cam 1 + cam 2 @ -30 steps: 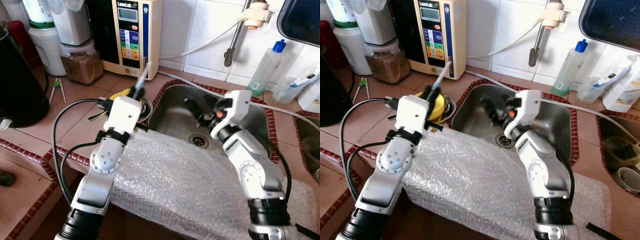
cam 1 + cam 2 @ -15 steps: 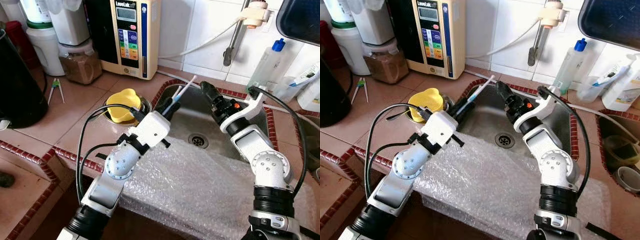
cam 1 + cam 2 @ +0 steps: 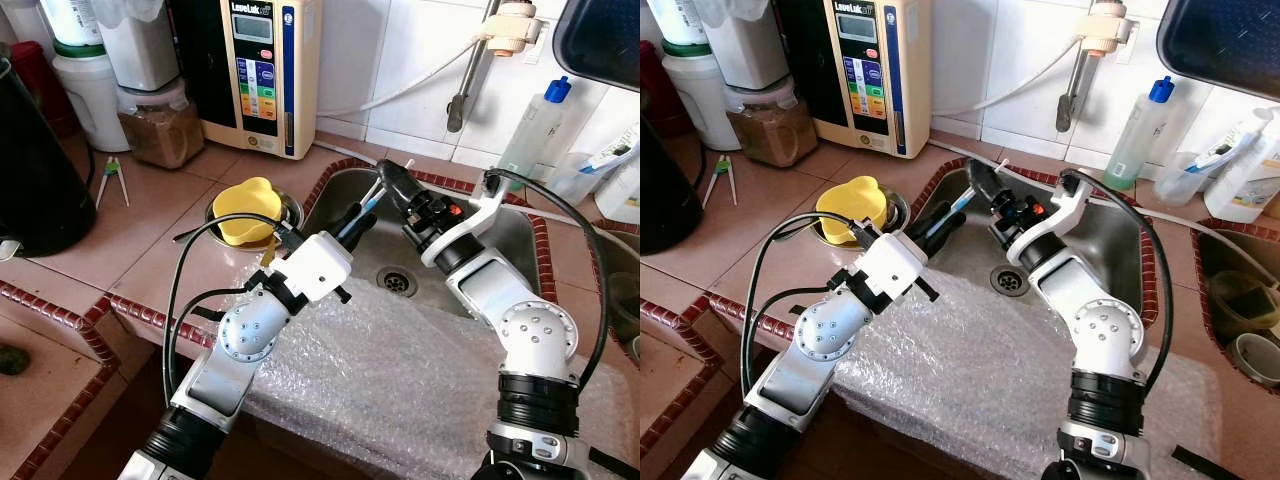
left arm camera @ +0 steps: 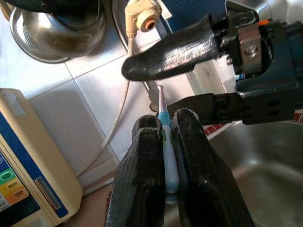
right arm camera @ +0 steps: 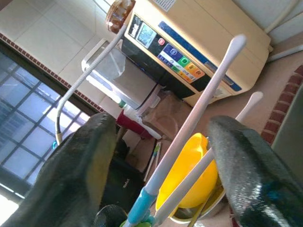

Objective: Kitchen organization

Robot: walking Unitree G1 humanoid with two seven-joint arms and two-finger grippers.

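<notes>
My left gripper (image 3: 356,214) is shut on a pair of blue-and-white training chopsticks. It holds the chopsticks over the left rim of the steel sink (image 3: 520,235). The thin white stem (image 3: 385,185) points up and to the right, and a second white stem (image 5: 222,127) runs beside it. My right gripper (image 3: 392,192) faces it from the right, open, one finger (image 5: 80,175) on each side of the stems without touching them. In the left wrist view a chopstick tip stands between the right gripper's fingers (image 4: 175,52).
A yellow cup (image 3: 245,205) sits in a metal strainer left of the sink. Bubble wrap (image 3: 400,370) covers the counter's front edge. A water machine (image 3: 265,70), jars and a black kettle (image 3: 35,160) stand at the back left. A tap (image 3: 470,70) and a bottle (image 3: 535,125) are behind the sink.
My left gripper has carried the chopsticks from above the yellow cup rightward to the sink. The right gripper has risen from the basin and turned, so its fingers now flank the stems.
</notes>
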